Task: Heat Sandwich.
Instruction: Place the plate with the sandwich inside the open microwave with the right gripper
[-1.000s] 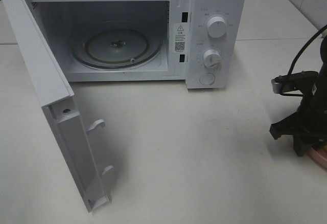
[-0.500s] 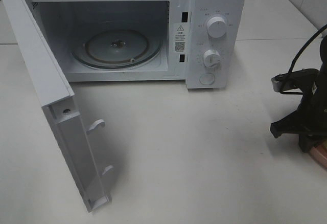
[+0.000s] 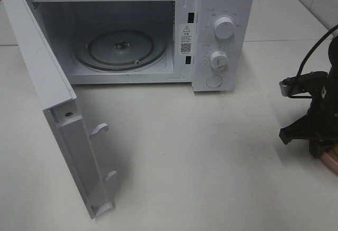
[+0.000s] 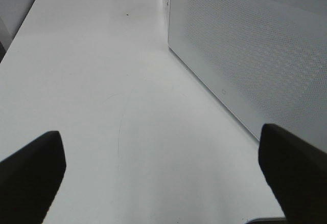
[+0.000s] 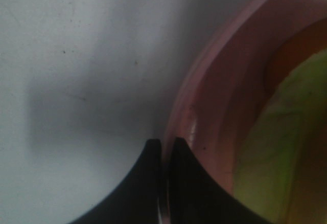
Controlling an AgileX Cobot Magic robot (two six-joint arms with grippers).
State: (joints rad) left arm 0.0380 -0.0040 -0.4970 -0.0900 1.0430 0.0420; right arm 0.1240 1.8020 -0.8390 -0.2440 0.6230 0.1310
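- Compared with a second ago, little is changed in the high view: the microwave is seen with its door open as before, and the right hand is found at the same spot by the pink plate.
- A sticker with a warning triangle and a square code is seen; its writing, and the markings round the dials, cannot be read.
- The sandwich, blurred, light green with an orange part, is seen lying on the pink plate at the right edge of the surface.
- The plate's rim is pinched by the right hand; the left hand is held spread wide above the surface.
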